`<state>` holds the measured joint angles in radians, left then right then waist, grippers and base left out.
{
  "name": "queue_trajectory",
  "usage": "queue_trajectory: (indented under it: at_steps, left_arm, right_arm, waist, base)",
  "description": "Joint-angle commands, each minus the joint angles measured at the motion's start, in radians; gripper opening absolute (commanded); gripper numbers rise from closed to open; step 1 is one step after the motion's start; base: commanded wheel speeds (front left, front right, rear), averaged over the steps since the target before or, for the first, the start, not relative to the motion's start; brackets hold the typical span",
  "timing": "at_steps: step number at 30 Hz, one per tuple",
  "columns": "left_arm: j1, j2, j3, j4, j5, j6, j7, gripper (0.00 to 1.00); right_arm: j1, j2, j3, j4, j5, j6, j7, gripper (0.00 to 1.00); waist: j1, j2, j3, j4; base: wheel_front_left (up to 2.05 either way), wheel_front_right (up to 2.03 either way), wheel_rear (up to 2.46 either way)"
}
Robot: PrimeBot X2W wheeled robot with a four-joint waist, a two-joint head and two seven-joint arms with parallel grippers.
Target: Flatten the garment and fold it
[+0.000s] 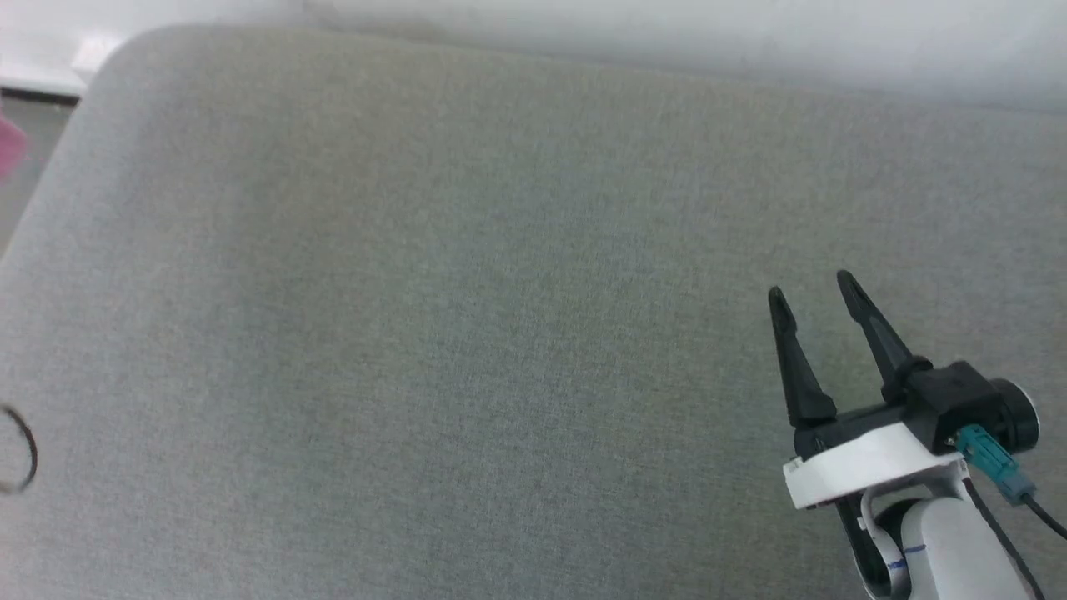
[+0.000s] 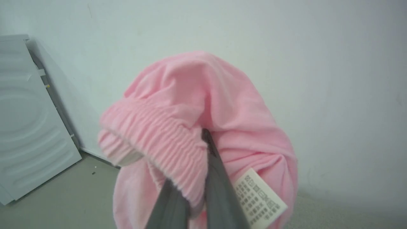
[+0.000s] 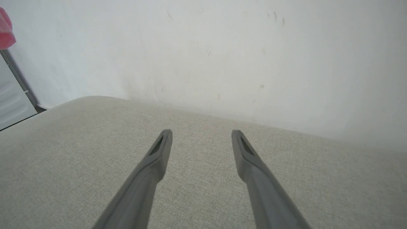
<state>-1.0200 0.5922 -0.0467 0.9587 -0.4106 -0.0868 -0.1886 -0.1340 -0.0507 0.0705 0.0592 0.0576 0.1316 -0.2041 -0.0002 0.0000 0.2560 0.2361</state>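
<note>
In the left wrist view the light-pink garment (image 2: 203, 105) hangs bunched in the air, its ribbed elastic waistband pinched between my left gripper's (image 2: 203, 140) two dark fingers, which are shut on it. A small white label (image 2: 259, 198) dangles at the lower right of the cloth. A sliver of pink garment (image 1: 10, 148) shows at the far left edge of the head view and garment (image 3: 5, 30) at the top left of the right wrist view. My right gripper (image 1: 813, 292) stands open and empty over the grey cushion's right side; open right gripper (image 3: 202, 135) there too.
The grey fabric cushion (image 1: 467, 317) spans the head view, with its rounded corner at the upper left. A white wall (image 3: 222, 57) runs behind it. A white ribbed panel (image 2: 28, 127) leans against the wall on the left, above a grey floor (image 2: 63, 203).
</note>
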Motion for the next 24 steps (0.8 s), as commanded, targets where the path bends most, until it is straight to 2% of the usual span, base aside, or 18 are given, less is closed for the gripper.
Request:
queue_trajectory:
  at_steps: [1, 6, 10, 18, 24]
  left_arm:
    - [-0.028, -0.012, -0.013, -0.023, 0.018, -0.002, -0.033, 0.00]
    - [-0.026, -0.061, -0.038, -0.119, 0.036, -0.016, -0.070, 0.00]
    - [0.030, -0.134, -0.060, -0.225, 0.033, -0.024, -0.073, 0.00]
    - [0.257, -0.304, -0.141, -0.398, -0.007, -0.026, -0.044, 0.00]
    - [0.470, -0.386, -0.227, -0.498, -0.030, -0.024, 0.035, 0.00]
  right_arm:
    - [0.015, 0.001, -0.008, 0.005, 0.010, -0.001, -0.008, 1.00]
    - [0.048, 0.001, -0.022, 0.018, 0.037, -0.001, -0.020, 1.00]
    - [0.076, 0.001, -0.033, 0.019, 0.046, -0.001, -0.024, 1.00]
    - [0.130, 0.001, -0.047, 0.007, 0.055, -0.001, -0.017, 1.00]
    - [0.160, 0.001, -0.055, -0.006, 0.043, -0.001, 0.000, 1.00]
  waist:
    - [0.0002, 0.0000, -0.075, -0.012]
    - [0.0002, 0.0000, -0.136, -0.054]
    - [0.0002, 0.0000, -0.174, -0.102]
    - [0.0002, 0.0000, -0.236, -0.225]
    - [0.0002, 0.0000, -0.256, -0.316]
  base:
    - [0.00, 0.00, 0.00]
    - [0.00, 0.00, 0.00]
    - [0.00, 0.00, 0.00]
    - [0.00, 0.00, 0.00]
    - [0.00, 0.00, 0.00]
